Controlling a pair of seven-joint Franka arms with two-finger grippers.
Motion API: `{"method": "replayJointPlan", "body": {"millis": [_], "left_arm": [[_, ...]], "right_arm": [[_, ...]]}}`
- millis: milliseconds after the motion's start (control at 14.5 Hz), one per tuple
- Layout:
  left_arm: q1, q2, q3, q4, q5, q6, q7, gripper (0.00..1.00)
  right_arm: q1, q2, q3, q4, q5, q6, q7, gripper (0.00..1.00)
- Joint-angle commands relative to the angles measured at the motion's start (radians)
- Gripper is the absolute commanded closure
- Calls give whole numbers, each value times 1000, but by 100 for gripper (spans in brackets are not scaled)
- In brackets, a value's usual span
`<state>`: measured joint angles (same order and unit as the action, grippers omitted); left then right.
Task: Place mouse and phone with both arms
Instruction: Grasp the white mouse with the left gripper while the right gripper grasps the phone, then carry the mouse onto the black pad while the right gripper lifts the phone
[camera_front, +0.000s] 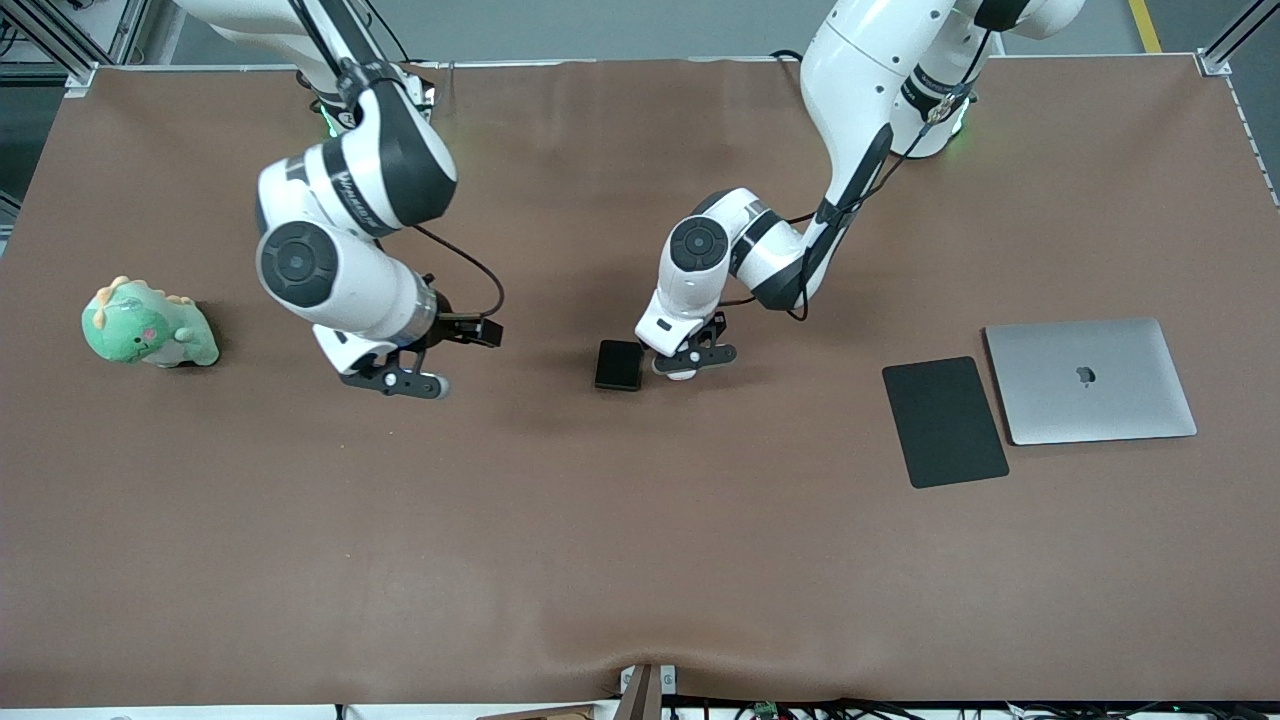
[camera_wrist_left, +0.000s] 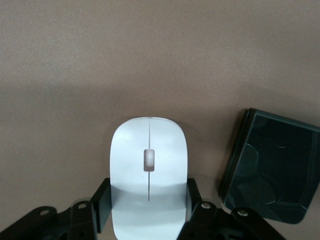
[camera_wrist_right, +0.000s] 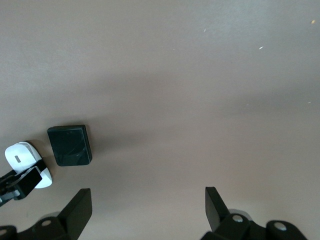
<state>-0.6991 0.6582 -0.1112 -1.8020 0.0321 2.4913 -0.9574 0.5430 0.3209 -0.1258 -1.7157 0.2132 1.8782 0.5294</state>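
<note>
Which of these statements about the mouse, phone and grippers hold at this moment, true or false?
1. The left gripper has its fingers on either side of the small white oval mouse. True.
2. The glossy black rectangular phone lies on the matte black mouse pad. False: it lies on the brown table, beside the mouse.
3. The right gripper is open and holds nothing. True.
4. The silver laptop stands open. False: it is closed, beside the mouse pad.
5. The green plush dinosaur sits toward the left arm's end. False: toward the right arm's end.
</note>
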Motion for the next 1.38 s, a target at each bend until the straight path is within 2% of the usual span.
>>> {"method": "replayJointPlan", "body": {"millis": [0, 275, 551, 895, 1101, 1308], "left_arm": [[-3, 1, 5, 15, 6, 9, 14, 100], [3, -31, 8, 12, 8, 1, 23, 100], [24, -113, 11, 7, 11, -54, 29, 100], [93, -206, 10, 4, 14, -143, 106, 100], [147, -248, 10, 3, 14, -170, 158, 100], [214, -293, 8, 1, 14, -247, 227, 100]], "right_arm": [[41, 29, -8, 4, 14, 48, 64, 0], [86, 72, -8, 4, 15, 127, 127, 0], [141, 136, -8, 4, 15, 229, 202, 0], [187, 205, 0, 7, 18, 344, 265, 0], [186, 254, 40, 10, 23, 432, 302, 0], [204, 291, 43, 15, 23, 476, 316, 0]]}}
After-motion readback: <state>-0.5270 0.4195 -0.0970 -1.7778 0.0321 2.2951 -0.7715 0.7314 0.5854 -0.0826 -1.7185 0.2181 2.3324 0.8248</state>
